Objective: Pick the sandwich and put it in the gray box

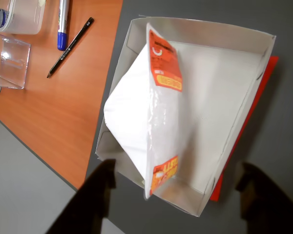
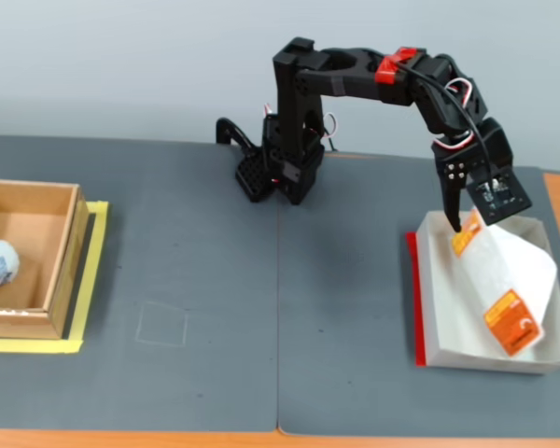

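— Where do we see the sandwich?
— We see it lying in the gray box, leaning on one wall.
— And the hand?
— Its two fingers are spread apart above the box, holding nothing.

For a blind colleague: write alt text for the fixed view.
The sandwich lies tilted in the gray box at right, with the black arm's open gripper just above it. A brown box sits at far left.
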`<state>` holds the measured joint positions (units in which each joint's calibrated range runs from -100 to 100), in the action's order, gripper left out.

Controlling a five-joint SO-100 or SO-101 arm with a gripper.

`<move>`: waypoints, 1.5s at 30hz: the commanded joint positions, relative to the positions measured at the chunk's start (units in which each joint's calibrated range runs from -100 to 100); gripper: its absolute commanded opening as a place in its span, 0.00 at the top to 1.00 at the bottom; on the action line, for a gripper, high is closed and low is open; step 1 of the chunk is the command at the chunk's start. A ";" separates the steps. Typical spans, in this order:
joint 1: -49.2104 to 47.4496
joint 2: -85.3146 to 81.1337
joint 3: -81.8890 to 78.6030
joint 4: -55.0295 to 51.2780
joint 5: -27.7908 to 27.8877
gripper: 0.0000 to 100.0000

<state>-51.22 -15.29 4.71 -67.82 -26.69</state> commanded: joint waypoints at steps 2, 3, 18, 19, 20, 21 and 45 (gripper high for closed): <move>0.68 -1.54 -0.69 0.81 0.30 0.72; 0.97 -1.88 -1.14 0.72 0.30 0.73; 11.12 -32.57 -32.53 0.81 5.36 0.81; 12.09 -35.19 -34.97 0.72 5.72 0.84; 12.98 -37.74 -37.32 0.72 6.09 0.87; 13.88 -39.86 -39.59 0.64 6.35 0.90; 42.00 -70.12 -80.20 21.47 23.96 0.83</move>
<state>-11.79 -81.73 -69.91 -49.87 -3.05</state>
